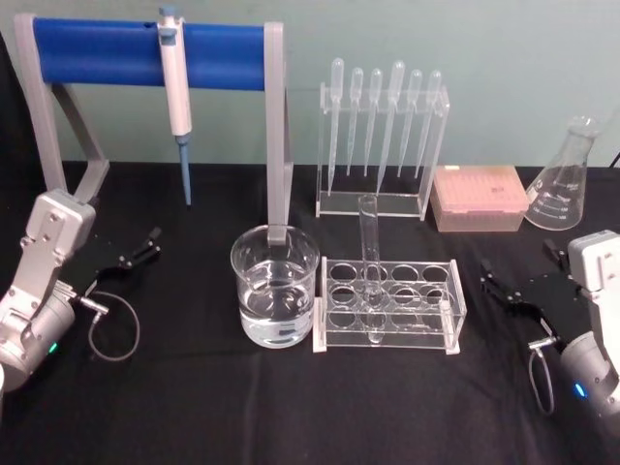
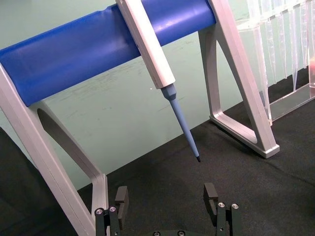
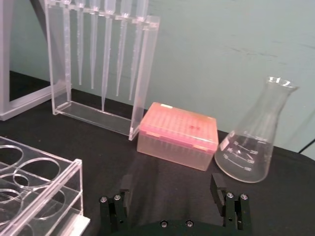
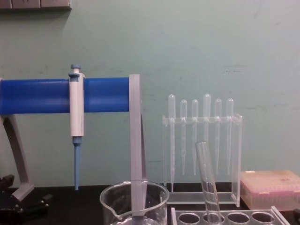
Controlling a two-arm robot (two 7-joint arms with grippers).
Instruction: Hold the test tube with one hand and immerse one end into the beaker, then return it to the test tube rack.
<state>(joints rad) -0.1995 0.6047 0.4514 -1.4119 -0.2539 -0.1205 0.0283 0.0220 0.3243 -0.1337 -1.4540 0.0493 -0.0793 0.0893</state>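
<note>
The test tube stands slightly tilted in a hole of the clear rack at the table's middle; the chest view shows the test tube leaning left above the rack. The beaker, partly filled with clear liquid, sits just left of the rack, and its rim shows in the chest view. My left gripper rests open at the far left, away from both; its wrist view shows its fingers spread. At the far right my right gripper is open and holds nothing.
A white-and-blue pipettor hangs from a blue-barred stand at the back left. Behind the rack stands a clear holder of plastic pipettes. A pink tip box and a conical flask sit at the back right.
</note>
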